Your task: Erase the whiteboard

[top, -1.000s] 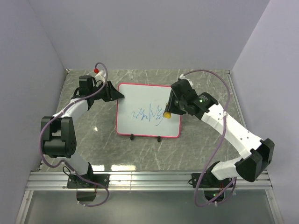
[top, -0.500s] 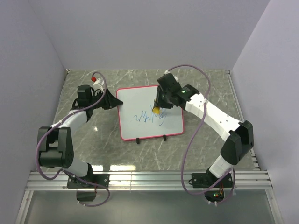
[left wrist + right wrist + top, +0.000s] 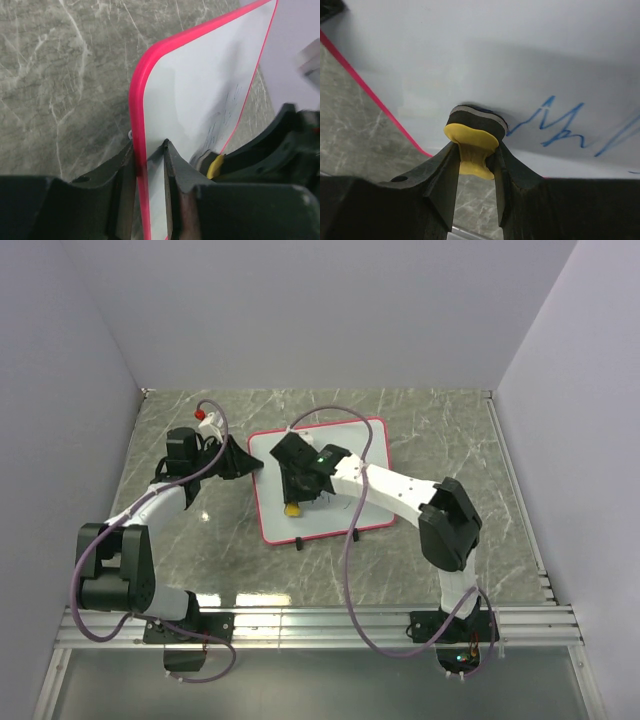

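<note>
The whiteboard [image 3: 322,518], white with a red-pink rim, is held slightly turned above the table. My left gripper [image 3: 256,462] is shut on its left edge; in the left wrist view the jaws [image 3: 148,150] pinch the rim of the whiteboard [image 3: 200,85]. My right gripper [image 3: 294,502] is shut on the yellow eraser [image 3: 292,508] and presses it on the board near the front left. In the right wrist view the eraser [image 3: 471,137] sits between my right gripper's jaws [image 3: 474,150], its dark pad against the whiteboard [image 3: 470,55], with blue scribbles [image 3: 565,130] to its right.
Two small black clips [image 3: 298,545] stick out from the board's near edge. The marble table [image 3: 450,440] is boxed in by grey walls at the back and both sides. A metal rail [image 3: 320,625] runs along the near edge.
My right gripper has swept the eraser leftward and nearer across the board, from its right side to its front left. The board has turned slightly. My left gripper keeps its hold.
</note>
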{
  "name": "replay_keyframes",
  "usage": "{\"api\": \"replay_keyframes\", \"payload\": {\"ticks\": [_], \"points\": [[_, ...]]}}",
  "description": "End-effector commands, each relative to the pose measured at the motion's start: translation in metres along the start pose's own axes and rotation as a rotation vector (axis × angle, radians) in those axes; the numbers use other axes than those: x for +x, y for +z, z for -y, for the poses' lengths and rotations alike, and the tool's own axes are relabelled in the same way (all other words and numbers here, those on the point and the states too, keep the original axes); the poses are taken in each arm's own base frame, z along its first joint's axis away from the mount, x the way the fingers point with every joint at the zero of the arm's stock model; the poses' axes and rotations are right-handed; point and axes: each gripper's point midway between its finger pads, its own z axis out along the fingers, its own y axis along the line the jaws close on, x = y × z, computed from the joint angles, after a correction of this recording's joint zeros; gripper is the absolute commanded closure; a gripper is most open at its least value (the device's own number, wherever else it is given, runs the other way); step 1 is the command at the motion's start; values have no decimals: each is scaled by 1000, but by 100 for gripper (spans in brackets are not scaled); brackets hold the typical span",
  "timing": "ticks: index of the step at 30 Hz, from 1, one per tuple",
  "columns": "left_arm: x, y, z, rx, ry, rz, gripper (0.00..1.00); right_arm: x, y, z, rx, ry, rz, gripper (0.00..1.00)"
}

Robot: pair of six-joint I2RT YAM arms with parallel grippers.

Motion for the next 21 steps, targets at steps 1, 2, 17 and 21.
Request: {"api": "replay_keyframes", "payload": {"ticks": [1,2,17,21], "points": [[21,-2,3,-17,6,-83,100,-18,7,-8,10,25,81,100],[23,-2,3,-15,6,-90,100,-17,10,-8,14,29,89,100],[28,-12,5,-54,12,-123,100,-16,26,-34,31,72,204,100],[28,-12,6,-53,15,-129,100,-22,25,-11,84,100,223,100]]}}
